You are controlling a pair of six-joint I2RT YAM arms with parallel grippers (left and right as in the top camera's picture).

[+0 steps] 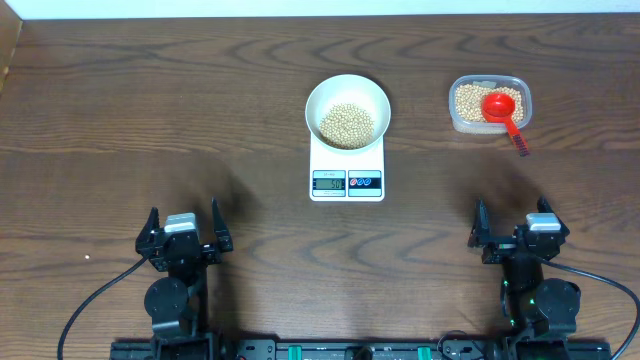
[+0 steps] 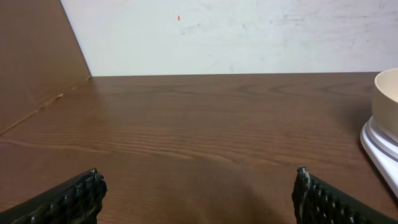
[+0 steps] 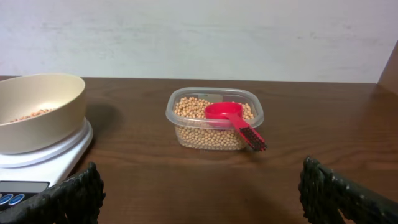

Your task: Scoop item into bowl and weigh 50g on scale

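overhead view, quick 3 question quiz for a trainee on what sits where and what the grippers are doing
1. True or false: the red scoop lies in the clear tub, with its handle sticking out over the rim.
2. Pick one: the bowl of beans sits A) on the scale, B) on the table beside the scale, C) inside the tub.
3. Fill in: the left gripper and the right gripper are both ___, holding nothing.

Key: 1 true; 2 A; 3 open.
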